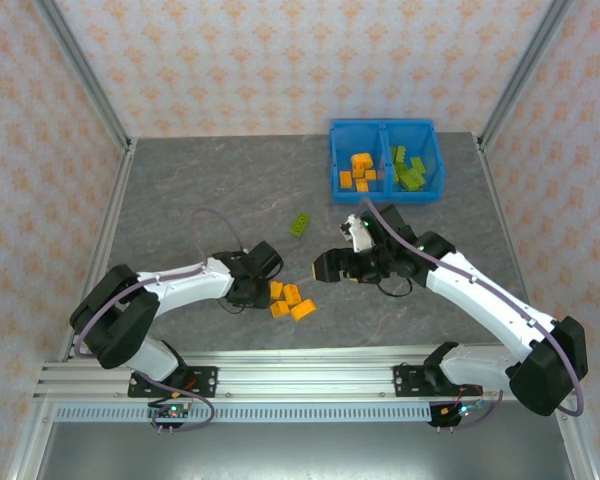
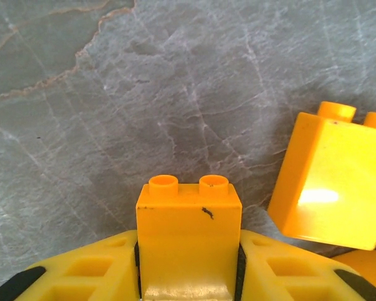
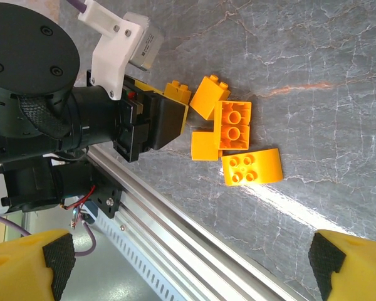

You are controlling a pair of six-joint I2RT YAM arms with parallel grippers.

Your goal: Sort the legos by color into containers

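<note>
A: The left tool [image 2: 188, 254] is clamped on an orange brick [image 2: 188, 213] down at the desk [image 2: 113, 94]; how to go on?

B: Lift straight up, clear of the loose orange bricks [image 1: 292, 300] just beside it; the right tool [image 3: 188, 257] gapes wide, empty; carry to the bin [image 1: 334, 165], left compartment, where orange lies.

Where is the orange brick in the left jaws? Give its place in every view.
Top external: orange brick, lower centre, at the tip of the left jaws.
Left wrist: bottom centre, clamped between the jaws.
Right wrist: upper left-centre, at the jaws' tip.
Shared landmark: the loose orange brick beside it.
</note>
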